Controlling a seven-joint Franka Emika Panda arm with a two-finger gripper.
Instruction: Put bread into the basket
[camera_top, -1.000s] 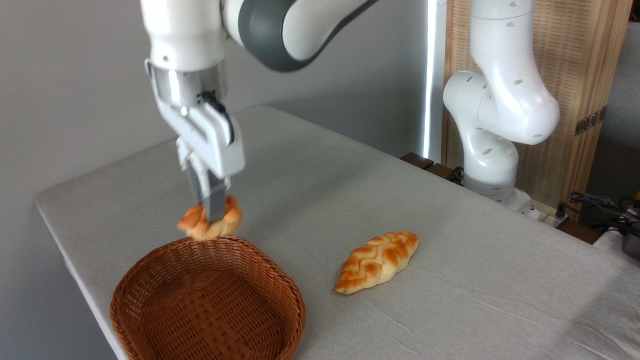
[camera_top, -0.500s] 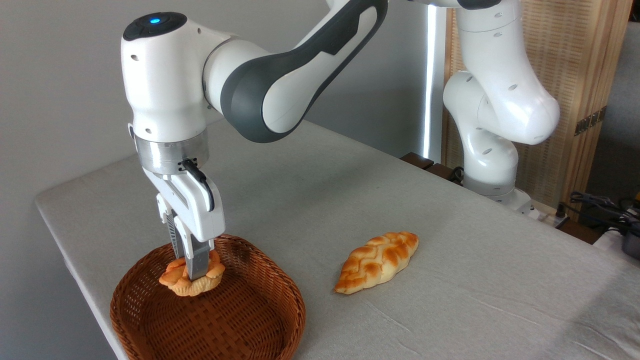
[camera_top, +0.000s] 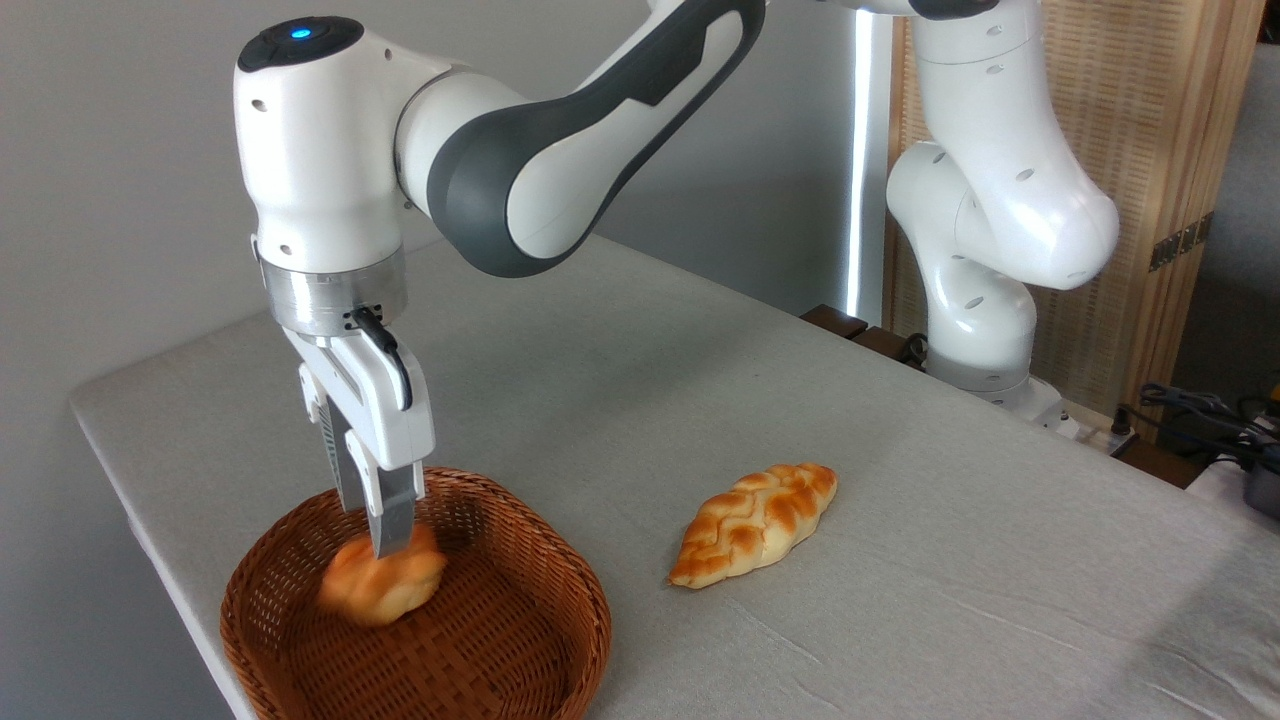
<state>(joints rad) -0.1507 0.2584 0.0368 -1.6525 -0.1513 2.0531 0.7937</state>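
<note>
We find the bread (camera_top: 381, 586) blurred inside the basket (camera_top: 560, 570); the gripper (camera_top: 385, 535) sits at its top, grip released; withdrawal remains

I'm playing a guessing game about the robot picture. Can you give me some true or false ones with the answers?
1. The bun is inside the basket. True.
2. The long braided loaf is in the basket too. False: it lies on the table, to the right of the basket.
3. The gripper is right over the bun. True: it points straight down above it.
4. The bun looks sharp and clear. False: it is blurred, and the jaws have let go of it.
5. The basket is grey plastic. False: it is brown woven wicker.
</note>
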